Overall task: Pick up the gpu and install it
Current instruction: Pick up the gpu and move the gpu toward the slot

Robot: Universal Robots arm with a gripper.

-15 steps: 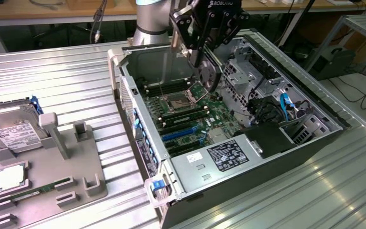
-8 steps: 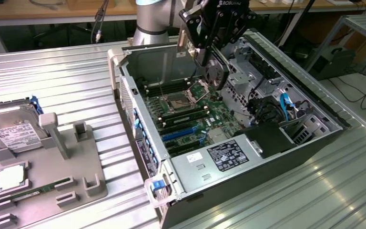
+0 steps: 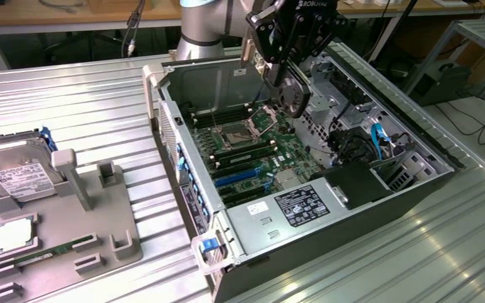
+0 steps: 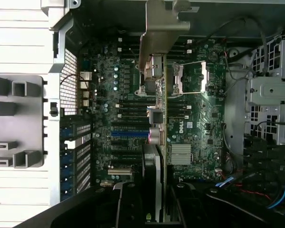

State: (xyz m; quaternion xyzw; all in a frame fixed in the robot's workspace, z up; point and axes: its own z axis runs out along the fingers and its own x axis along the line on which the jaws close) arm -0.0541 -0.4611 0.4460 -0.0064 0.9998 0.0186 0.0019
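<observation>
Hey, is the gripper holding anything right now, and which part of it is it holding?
Yes, the gpu: the gripper clamps its two flat faces at the upper edge, above the open computer case.

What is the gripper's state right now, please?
The gripper is closed on the gpu, above the open computer case.
</observation>
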